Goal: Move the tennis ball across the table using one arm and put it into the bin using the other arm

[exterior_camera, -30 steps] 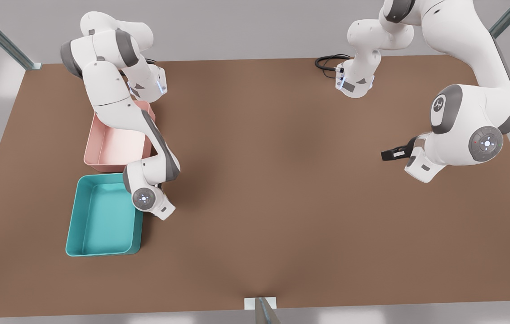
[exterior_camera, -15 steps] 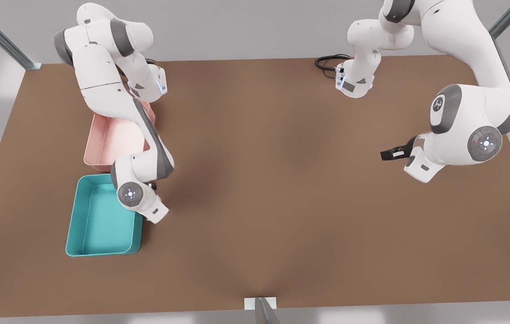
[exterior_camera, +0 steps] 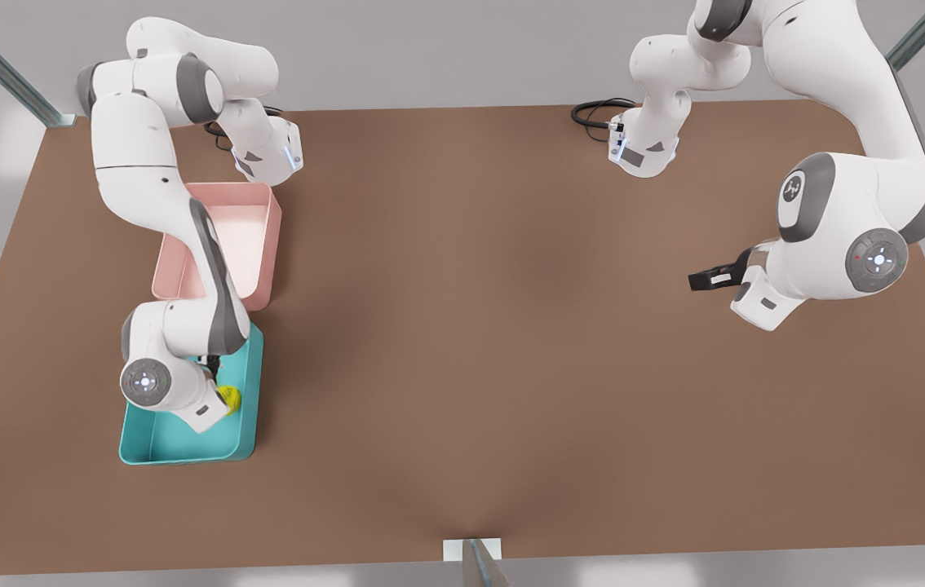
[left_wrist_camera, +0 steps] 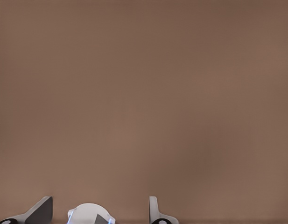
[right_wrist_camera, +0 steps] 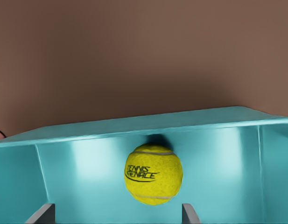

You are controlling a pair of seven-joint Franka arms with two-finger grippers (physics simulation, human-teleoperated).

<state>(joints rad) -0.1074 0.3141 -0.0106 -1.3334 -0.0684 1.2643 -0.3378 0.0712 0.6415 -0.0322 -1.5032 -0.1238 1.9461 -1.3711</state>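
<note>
The tennis ball (exterior_camera: 228,397) (right_wrist_camera: 153,174), yellow-green with dark lettering, is inside the teal bin (exterior_camera: 185,455) (right_wrist_camera: 87,133) close to one of its walls. My right gripper (right_wrist_camera: 115,210) hangs over the bin on the front view's left. It is open, with its fingers (right_wrist_camera: 42,213) set much wider than the ball and apart from it. In the front view that arm's wrist (exterior_camera: 165,383) covers part of the bin. At the front view's right, my left gripper (exterior_camera: 703,280) (left_wrist_camera: 99,199) waits open above the bare brown table (exterior_camera: 471,326).
A pink tray (exterior_camera: 258,236) stands right behind the teal bin, almost touching it. A black cable (exterior_camera: 593,110) loops at the table's far edge near an arm base. A metal post (exterior_camera: 475,562) rises at the near edge.
The right arm has swung from beside the bin to over it, toward the front view's left. The ball now shows inside the bin. The left arm has barely shifted.
</note>
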